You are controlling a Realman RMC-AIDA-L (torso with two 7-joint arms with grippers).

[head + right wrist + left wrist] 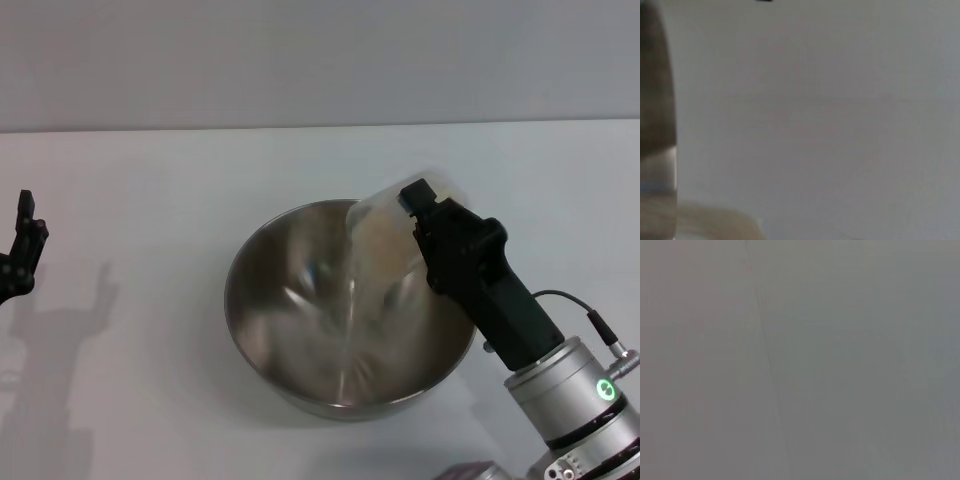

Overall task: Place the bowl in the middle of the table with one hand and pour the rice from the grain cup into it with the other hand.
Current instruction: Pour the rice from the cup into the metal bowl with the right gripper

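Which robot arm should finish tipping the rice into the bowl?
The right. Its tool already holds the grain cup tilted over the bowl. The left tool sits far off at the table's edge.

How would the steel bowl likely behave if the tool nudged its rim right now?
The bowl looks thin-walled and nearly empty, so probably light. Its rounded underside on the smooth table suggests it could slide or rock easily. The right tool, holding the grain cup tilted over its rim, could shift it if it touched.

Plain grey wall behind (evenly lit).
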